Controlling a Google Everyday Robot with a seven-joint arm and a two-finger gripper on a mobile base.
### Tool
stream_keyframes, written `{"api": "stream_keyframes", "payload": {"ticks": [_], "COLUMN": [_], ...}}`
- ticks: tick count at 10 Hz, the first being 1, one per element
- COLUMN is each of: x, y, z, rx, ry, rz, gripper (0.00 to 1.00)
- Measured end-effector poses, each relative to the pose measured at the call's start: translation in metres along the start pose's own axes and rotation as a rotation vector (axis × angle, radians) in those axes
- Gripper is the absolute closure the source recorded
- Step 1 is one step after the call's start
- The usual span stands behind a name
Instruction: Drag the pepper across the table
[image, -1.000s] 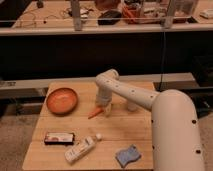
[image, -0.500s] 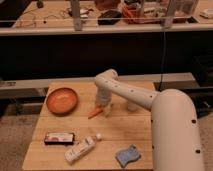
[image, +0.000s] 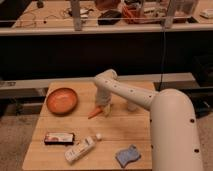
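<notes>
The pepper (image: 94, 113) is a small orange-red tapered thing lying on the wooden table (image: 55, 125) near its middle. My gripper (image: 103, 108) points down right next to the pepper's right end, at the end of my white arm (image: 125, 92). The pepper's right end is hidden under the gripper.
An orange bowl (image: 62, 100) sits at the back left. A dark snack bar (image: 59, 138) lies at the front left, a white bottle (image: 81, 148) at the front middle, a blue sponge (image: 128, 155) at the front right. A black barrier stands behind the table.
</notes>
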Motion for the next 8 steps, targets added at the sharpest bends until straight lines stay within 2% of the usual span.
{"api": "stream_keyframes", "payload": {"ticks": [2,3,5,6,8], "x": [0.0009,0.0013,0.0015,0.0015,0.0013], "y": [0.0004,0.0005,-0.0003,-0.0003,-0.0006], "z": [0.0001,0.0002,0.0002,0.0004,0.0009], "rx": [0.001,0.001,0.004,0.005,0.006], "ry": [-0.002,-0.002,-0.004,-0.004,-0.008], "rz": [0.004,0.005,0.007,0.007,0.009], "gripper": [0.61,0.67,0.87,0.91,0.89]}}
